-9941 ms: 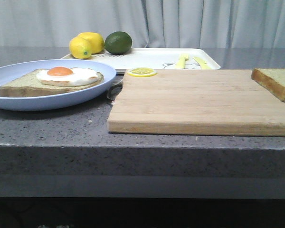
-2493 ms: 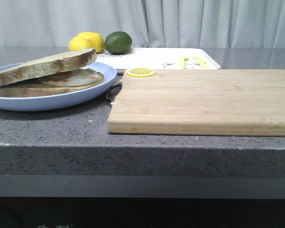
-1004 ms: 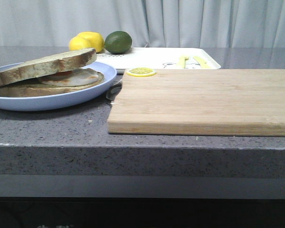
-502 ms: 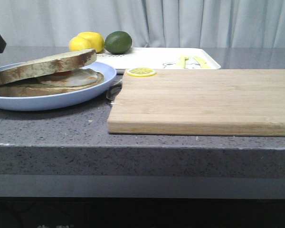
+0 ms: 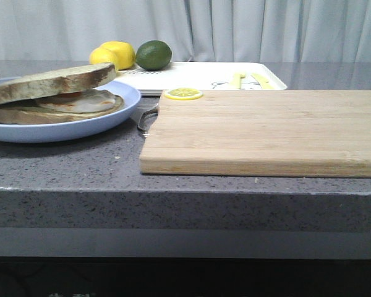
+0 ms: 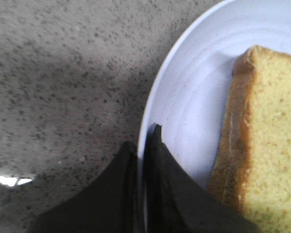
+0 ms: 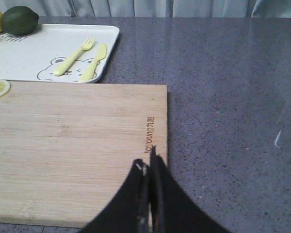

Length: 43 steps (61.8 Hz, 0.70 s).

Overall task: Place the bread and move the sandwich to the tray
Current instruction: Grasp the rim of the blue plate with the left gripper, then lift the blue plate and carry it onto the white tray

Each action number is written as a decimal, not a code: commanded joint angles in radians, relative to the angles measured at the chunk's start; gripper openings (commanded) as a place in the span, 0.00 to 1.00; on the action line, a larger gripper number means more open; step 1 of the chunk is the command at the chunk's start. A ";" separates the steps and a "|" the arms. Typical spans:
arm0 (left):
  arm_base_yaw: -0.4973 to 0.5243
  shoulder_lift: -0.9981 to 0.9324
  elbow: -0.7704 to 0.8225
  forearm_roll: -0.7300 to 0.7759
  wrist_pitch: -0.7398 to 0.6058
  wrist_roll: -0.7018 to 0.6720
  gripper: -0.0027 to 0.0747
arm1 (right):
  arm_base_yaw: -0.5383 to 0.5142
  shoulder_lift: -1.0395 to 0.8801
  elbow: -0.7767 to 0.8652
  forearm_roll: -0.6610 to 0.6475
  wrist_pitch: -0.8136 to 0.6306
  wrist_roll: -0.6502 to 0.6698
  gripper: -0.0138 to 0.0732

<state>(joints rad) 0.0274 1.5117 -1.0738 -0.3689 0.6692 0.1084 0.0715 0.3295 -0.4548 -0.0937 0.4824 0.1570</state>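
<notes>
Front view, sandwich: bread (image 5: 49,82) lies tilted on top of the egg slice, so the sandwich (image 5: 52,99) sits whole on the blue plate (image 5: 105,120) at the left of the counter.
Front view, tray: tray (image 5: 198,75) stands behind the cutting board (image 5: 266,127), its left end close behind the plate; neither arm shows here.
Front view, obstacles: lemons (image 5: 111,54) and a lime (image 5: 153,54) crowd the tray's left end, a lemon slice (image 5: 183,93) lies on the board's corner, and yellow cutlery (image 5: 250,80) lies on the tray toward the right.
Front view, risk: my guess is the loose, slanted top slice could slide off if the plate is tipped or jerked on the way over.
Left wrist view, pincer: left gripper (image 6: 144,145) is pinched on the plate's rim (image 6: 157,102), one finger inside and one outside, just beside the toast crust (image 6: 235,136).
Left wrist view, risk: a one-edge hold on a loaded plate may let it sag or slip from the fingers.
Right wrist view, pincer: right gripper (image 7: 148,167) hangs closed and empty over the board's near edge.
Right wrist view, landing spot: fork (image 7: 73,56) and knife (image 7: 93,60) take up one end of the tray, so the plate could land on them or knock the fruit.
</notes>
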 commanded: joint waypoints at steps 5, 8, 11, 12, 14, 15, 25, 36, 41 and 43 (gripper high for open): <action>0.109 -0.047 -0.076 -0.327 0.067 0.230 0.01 | -0.006 0.008 -0.026 -0.013 -0.075 0.003 0.09; 0.140 -0.047 -0.082 -0.439 0.091 0.292 0.01 | -0.006 0.008 -0.026 -0.013 -0.074 0.003 0.09; 0.161 -0.047 -0.084 -0.521 0.110 0.350 0.01 | -0.006 0.008 -0.026 -0.013 -0.074 0.003 0.09; 0.164 -0.047 -0.084 -0.536 0.115 0.358 0.01 | -0.006 0.008 -0.026 -0.013 -0.073 0.003 0.09; 0.168 -0.047 -0.084 -0.558 0.115 0.369 0.01 | -0.006 0.008 -0.026 -0.013 -0.073 0.003 0.09; 0.168 -0.047 -0.086 -0.564 0.115 0.375 0.01 | -0.006 0.008 -0.026 -0.013 -0.073 0.003 0.09; 0.139 -0.037 -0.130 -0.566 0.103 0.396 0.01 | -0.006 0.008 -0.026 -0.013 -0.073 0.003 0.09; 0.077 0.036 -0.268 -0.566 0.103 0.392 0.01 | -0.006 0.008 -0.026 -0.013 -0.071 0.003 0.09; 0.043 0.095 -0.353 -0.566 0.109 0.380 0.01 | -0.006 0.008 -0.026 -0.013 -0.064 0.003 0.09; 0.031 0.120 -0.387 -0.566 0.109 0.363 0.01 | -0.006 0.008 -0.026 -0.013 -0.060 0.003 0.09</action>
<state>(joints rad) 0.0898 1.6272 -1.3594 -0.8407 0.8036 0.5115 0.0715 0.3295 -0.4548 -0.0937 0.4879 0.1570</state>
